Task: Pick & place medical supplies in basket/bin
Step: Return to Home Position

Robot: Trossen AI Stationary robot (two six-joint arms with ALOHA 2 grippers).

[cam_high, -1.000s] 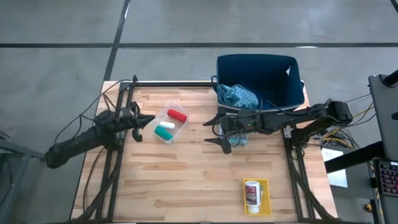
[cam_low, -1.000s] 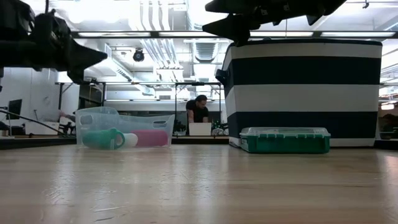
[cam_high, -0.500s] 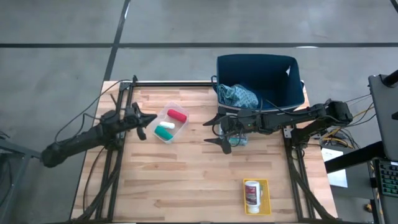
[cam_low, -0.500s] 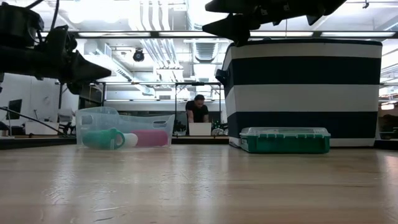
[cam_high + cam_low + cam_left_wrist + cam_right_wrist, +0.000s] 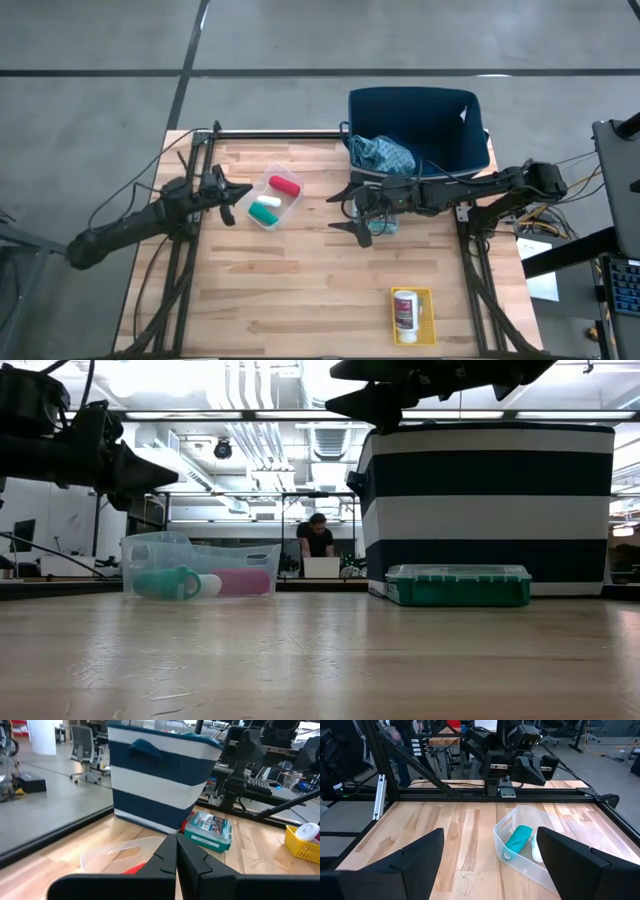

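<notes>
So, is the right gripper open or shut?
Open. In the right wrist view, the right gripper shows its two dark fingers wide apart, and they hold nothing.

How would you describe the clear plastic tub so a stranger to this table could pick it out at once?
On the wooden table, look from the navy-and-white striped bin toward the left arm's side. The clear tub sits there at an angle, holding a red cylinder and a green cylinder. Unlike the yellow tray, it is see-through.
</notes>
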